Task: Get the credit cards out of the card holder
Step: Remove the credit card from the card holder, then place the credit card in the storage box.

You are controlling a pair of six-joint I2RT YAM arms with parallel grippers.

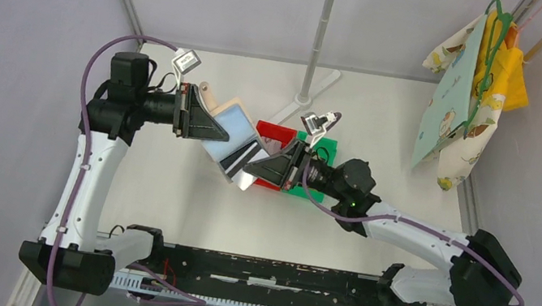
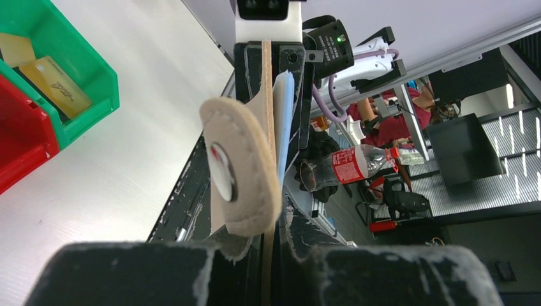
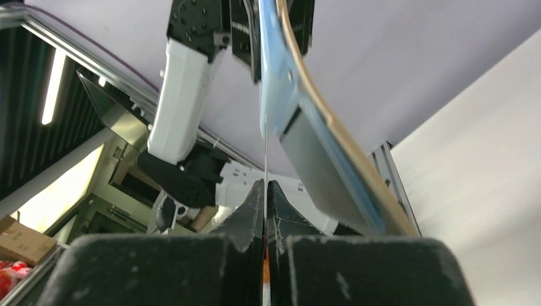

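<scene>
Closest in, the arm bases sit on a black rail [image 1: 265, 271] at the table [image 1: 163, 193] edge, both arms reaching in toward the middle. The right gripper [image 3: 265, 191] is pinched tight on a thin card [image 3: 265, 150]. From its wrist cam you only get the card edge-on, a pale line running up until it meets the blue lining of the card holder [image 3: 306, 121]. Honestly can't tell if that end is tucked in a pocket or just beside it. From above, the right gripper [image 1: 252, 173] has that whitish card [image 1: 247, 181] at its tips, with a black stripe across it, at the card holder's [image 1: 225, 133] lower end. The holder is up off the table, tilted and opened out, blue inside facing up. The left gripper [image 1: 212, 129] is clamped on its other end. On the left wrist cam the left gripper [image 2: 271, 233] squeezes the tan side, and the snap flap [image 2: 239, 169] flops over toward the camera. Just past the right gripper are a red bin [image 1: 275, 131] and a green bin [image 1: 326, 147], touching side by side. The green bin [image 2: 96, 89] has gold cards [image 2: 54, 86] lying in it. Farther back there's a pole [image 1: 319, 37], and a patterned cloth [image 1: 458, 92] hangs at the far right.
</scene>
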